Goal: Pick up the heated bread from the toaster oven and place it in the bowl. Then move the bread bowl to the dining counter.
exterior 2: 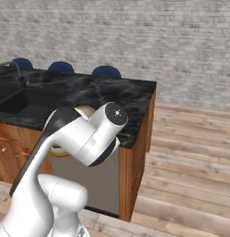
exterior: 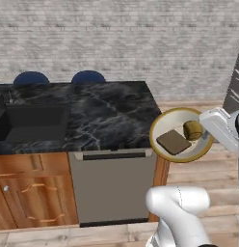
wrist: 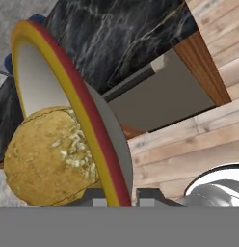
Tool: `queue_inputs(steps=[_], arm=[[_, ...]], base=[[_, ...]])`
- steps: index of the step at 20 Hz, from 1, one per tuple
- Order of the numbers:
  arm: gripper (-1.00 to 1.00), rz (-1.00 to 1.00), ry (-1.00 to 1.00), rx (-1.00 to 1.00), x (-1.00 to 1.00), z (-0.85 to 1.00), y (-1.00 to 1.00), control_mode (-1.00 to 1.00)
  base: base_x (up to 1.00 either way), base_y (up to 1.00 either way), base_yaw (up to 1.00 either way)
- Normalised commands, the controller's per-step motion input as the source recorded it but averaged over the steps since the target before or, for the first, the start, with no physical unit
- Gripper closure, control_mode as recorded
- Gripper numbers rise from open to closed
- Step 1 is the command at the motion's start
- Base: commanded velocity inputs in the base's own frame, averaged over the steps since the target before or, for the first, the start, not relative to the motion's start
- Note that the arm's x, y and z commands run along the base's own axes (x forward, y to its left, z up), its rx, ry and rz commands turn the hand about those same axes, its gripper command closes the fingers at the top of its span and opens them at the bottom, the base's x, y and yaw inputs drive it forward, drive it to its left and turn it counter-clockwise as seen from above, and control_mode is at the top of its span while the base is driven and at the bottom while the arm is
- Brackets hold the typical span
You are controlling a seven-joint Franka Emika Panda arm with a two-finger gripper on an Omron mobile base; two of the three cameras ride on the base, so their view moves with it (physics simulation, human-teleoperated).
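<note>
The bread (exterior: 192,130) sits in the bowl (exterior: 165,120) beside a flat dark brown square piece (exterior: 173,142). The gripper (wrist: 123,197) pinches the bowl's rim, one finger on each side, bread just inside. The bowl hangs in the air past the dining counter's (exterior: 107,113) corner.

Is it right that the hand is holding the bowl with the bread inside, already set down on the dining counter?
Not quite. The hand does hold the bowl with the heated bread inside, but the left base view shows it in the air past the dining counter's end, not set down.
</note>
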Motion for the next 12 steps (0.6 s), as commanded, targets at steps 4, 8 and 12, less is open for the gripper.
queue_inputs(steps=[4, 8, 12], arm=[[1.0, 0.0, 0.0, 0.0, 0.0, 0.0, 0.0, 1.0], [1.0, 0.0, 0.0, 0.0, 0.0, 0.0, 0.0, 1.0], [1.0, 0.02, 0.0, 0.0, 0.27, 0.0, -0.06, -1.0]], base=[[0.76, 0.94, -0.13], [0.77, 0.46, -0.12], [0.23, 0.0, -0.01]])
